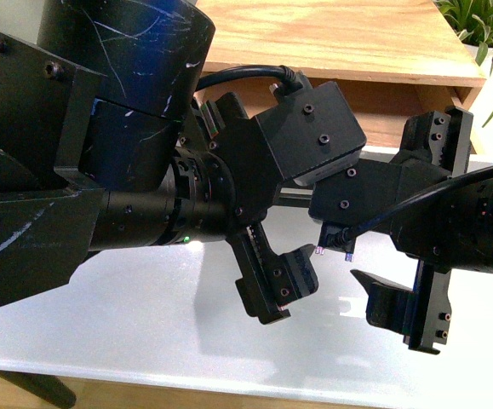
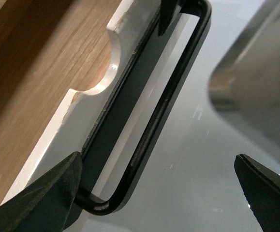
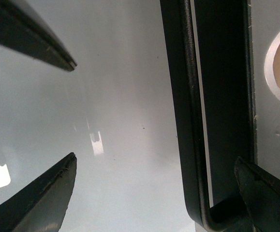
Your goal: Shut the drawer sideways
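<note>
The drawer (image 1: 340, 34) shows as a wooden body at the back, mostly behind my arms. Its white front panel (image 2: 67, 125) with the half-round notch (image 2: 89, 72) and the long black bar handle (image 2: 164, 111) fill the left wrist view. My left gripper (image 2: 156, 193) is open, with one bent end of the handle between its jaws, close to one finger (image 2: 48, 198). My right gripper (image 3: 154, 193) is open around the handle's other end (image 3: 185, 121), near one finger (image 3: 265, 193). In the front view the left gripper (image 1: 263, 204) and right gripper (image 1: 421, 217) sit side by side at the drawer front.
A glossy white tabletop (image 1: 144, 315) lies under both grippers. A green plant (image 1: 484, 21) stands at the back right. A blurred grey shape (image 2: 256, 82) crowds the left wrist view. A dark finger-like shape (image 3: 28, 34) crosses a corner of the right wrist view.
</note>
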{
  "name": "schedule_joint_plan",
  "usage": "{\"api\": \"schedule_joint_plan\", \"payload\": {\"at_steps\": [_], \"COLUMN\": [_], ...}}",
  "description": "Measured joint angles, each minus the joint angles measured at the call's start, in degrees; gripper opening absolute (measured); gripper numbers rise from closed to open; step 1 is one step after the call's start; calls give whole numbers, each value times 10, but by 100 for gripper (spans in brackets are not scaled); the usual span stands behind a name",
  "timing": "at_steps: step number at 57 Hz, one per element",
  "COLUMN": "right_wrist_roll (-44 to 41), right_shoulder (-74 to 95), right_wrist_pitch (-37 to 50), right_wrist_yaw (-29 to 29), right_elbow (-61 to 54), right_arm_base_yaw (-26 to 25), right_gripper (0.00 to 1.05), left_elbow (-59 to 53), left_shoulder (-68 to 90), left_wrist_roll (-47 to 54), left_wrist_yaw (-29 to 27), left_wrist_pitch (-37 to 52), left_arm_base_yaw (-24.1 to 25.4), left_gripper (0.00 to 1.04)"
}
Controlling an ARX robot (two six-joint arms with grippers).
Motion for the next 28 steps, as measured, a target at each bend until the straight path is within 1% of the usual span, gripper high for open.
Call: {"api": "schedule_joint_plan", "payload": {"at_steps": [10, 28], "right_wrist_roll": [0, 0], "right_shoulder": [9, 17], "right_wrist_pitch": [2, 4], "right_wrist_yaw": [-2, -3], "right_elbow": [4, 11], "right_arm_base_yaw": [0, 0], "right_gripper": [96, 96], "left_elbow": [2, 10], "left_shoulder": [4, 19], "left_wrist_roll": [12, 27], "left_wrist_yaw": [13, 22], "left_wrist_pitch": [-8, -19], "left_arm_base_yaw": [-8, -14], "left_gripper": [96, 96]}}
